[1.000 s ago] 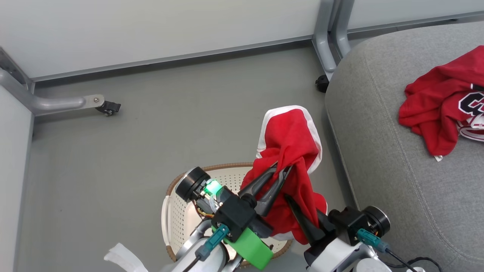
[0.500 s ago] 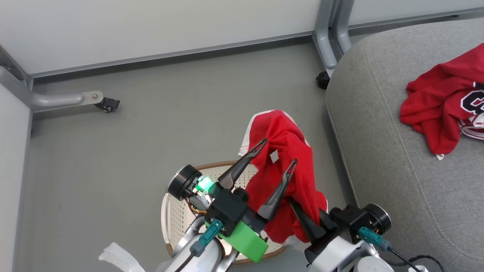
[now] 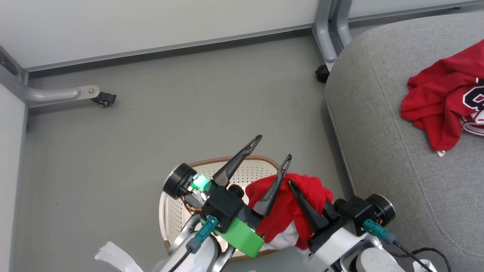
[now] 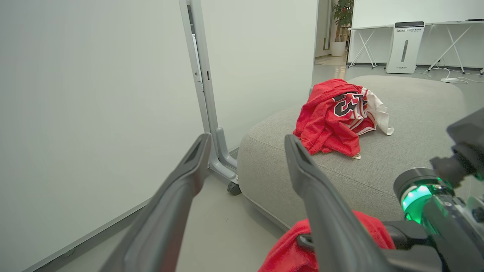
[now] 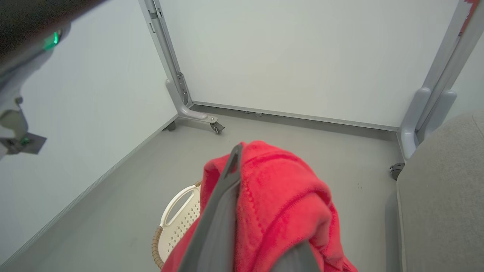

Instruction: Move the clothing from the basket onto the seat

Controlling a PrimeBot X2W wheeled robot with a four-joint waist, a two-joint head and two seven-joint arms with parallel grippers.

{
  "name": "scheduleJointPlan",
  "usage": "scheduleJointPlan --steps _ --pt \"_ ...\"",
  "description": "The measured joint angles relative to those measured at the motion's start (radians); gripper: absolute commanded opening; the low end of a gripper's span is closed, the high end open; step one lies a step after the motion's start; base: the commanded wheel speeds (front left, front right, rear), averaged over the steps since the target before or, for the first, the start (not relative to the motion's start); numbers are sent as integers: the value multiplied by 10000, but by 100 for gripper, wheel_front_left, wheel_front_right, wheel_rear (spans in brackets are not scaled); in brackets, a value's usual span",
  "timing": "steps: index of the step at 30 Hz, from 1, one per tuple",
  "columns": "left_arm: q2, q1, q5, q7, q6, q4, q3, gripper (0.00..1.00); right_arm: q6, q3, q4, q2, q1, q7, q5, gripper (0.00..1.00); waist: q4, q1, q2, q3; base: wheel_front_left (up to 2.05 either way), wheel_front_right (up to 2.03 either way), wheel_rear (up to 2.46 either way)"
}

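Left claw (image 3: 275,146) spread wide, holding nothing, above the basket (image 3: 249,172). Right claw (image 3: 293,186) pinched tight on a red garment (image 3: 298,200) over the basket; a second garment (image 3: 435,102) lies on the seat (image 3: 389,177).

The left gripper (image 4: 247,139) is holding its two grey fingers wide apart, pointing toward a white partition panel (image 4: 94,113). A red lettered jersey (image 4: 329,121) is lying crumpled on the grey seat (image 4: 412,124). A red garment (image 4: 287,251) is bunching beside one finger's base.
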Motion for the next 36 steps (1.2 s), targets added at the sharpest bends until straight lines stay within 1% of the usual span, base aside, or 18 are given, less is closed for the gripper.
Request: scheduleJointPlan --steps 8,15,21,24,28,36 --pt "242 48 2 0 35 -104 420 100 0 -639 -901 -2 -350 -2 -301 0 -398 0 0 276 0 0 0" --pt "581 270 -40 0 17 8 882 100 0 -1524 -2148 67 -593 -2 -596 0 -1079 0 0 675 0 0 0" --pt "932 334 165 -2 -27 -222 1108 100 0 -2098 -3396 253 -464 0 -692 0 -1912 0 0 1083 0 0 0" --pt "1131 363 272 -2 -79 -324 1181 100 0 -2351 -3800 330 -164 0 -709 0 -2372 1 0 1282 0 0 0" --pt "1350 373 385 0 -98 -443 1273 100 0 -2663 -4195 447 145 -2 -723 0 -3025 0 0 1545 0 0 0" --pt "1687 377 525 0 -115 -531 1344 100 0 -3129 -4587 550 495 0 -731 0 -4277 1 0 2021 0 0 0"
